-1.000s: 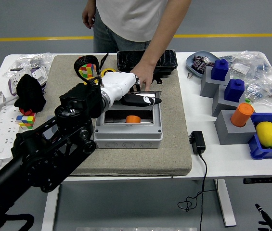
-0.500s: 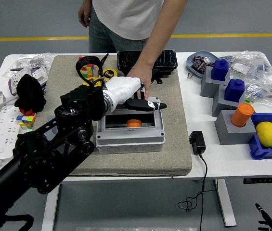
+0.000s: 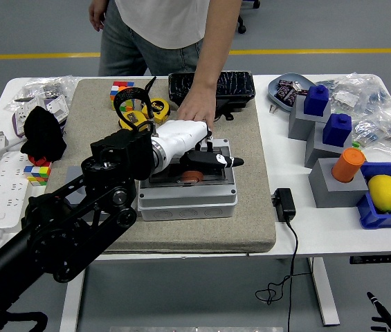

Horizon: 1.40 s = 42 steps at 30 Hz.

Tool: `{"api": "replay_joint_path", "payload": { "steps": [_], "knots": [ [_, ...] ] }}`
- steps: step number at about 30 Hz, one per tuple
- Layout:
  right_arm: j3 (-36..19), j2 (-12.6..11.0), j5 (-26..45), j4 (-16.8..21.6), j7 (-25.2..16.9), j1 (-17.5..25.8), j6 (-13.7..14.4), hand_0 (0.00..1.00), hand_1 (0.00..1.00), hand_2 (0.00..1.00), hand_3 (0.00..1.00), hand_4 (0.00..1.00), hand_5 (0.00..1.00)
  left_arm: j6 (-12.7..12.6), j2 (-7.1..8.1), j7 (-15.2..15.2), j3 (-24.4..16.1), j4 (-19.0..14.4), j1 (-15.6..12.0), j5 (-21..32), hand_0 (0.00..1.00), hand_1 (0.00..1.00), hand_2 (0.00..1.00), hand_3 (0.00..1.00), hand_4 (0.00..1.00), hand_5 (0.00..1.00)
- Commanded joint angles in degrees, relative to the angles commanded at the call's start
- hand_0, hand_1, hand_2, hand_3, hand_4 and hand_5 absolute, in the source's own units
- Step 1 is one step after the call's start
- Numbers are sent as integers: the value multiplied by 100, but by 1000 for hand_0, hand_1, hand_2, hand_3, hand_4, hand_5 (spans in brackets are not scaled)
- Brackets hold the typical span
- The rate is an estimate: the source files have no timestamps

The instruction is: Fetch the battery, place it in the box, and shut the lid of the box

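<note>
- The white table (image 3: 333,228) carries a tan mat (image 3: 250,221), and the grey box (image 3: 188,197) sits on the mat near its front edge.
- The left arm reaches in from the lower left; the left hand (image 3: 198,149) hovers directly over the box, its fingers (image 3: 223,160) extended rightward and flattened on the lid (image 3: 212,158), gripping nothing.
- The lid looks lowered nearly onto the box, hinge side away from the robot, though the hand hides most of it.
- A person's hand (image 3: 196,111) rests just behind the box, at the lid's far edge.
- The orange battery (image 3: 189,177) stands upright inside the box, directly beneath the hand.
- The right hand is partly in view at the bottom right corner.
</note>
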<state>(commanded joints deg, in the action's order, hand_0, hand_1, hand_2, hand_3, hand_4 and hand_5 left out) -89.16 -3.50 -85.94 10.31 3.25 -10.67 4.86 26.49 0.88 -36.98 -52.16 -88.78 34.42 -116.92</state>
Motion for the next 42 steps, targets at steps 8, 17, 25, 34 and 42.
{"api": "replay_joint_path", "payload": {
  "steps": [8, 17, 25, 34, 42],
  "knots": [
    [13, 13, 31, 0, -8, 7, -3, 891, 756, 723, 770, 998, 947, -989, -11, 152, -321, -10, -163, -994, 278, 176, 313, 456, 998, 998],
    [-12, 27, 36, 0, -5, 31, 2, 892, 757, 722, 770, 998, 947, -3100, -20, 2157, -1278, 365, -884, -773, 887, 996, 992, 939, 998, 998],
    [-109, 48, -46, 0, -29, 19, 39, 894, 756, 722, 770, 998, 948, -4526, 100, 4027, -2350, 621, -1628, 1104, 998, 998, 998, 998, 998, 998],
    [-261, 54, -160, 0, -87, 17, 107, 905, 775, 734, 770, 998, 959, -3418, 132, 4828, -3154, 486, -2353, 3264, 998, 998, 998, 998, 998, 998],
    [-173, 86, 4, 0, -84, -23, 44, 973, 849, 778, 793, 998, 998, -2623, 473, 4240, -3670, 375, -2922, 5084, 774, 816, 796, 788, 998, 998]
  ]
}}
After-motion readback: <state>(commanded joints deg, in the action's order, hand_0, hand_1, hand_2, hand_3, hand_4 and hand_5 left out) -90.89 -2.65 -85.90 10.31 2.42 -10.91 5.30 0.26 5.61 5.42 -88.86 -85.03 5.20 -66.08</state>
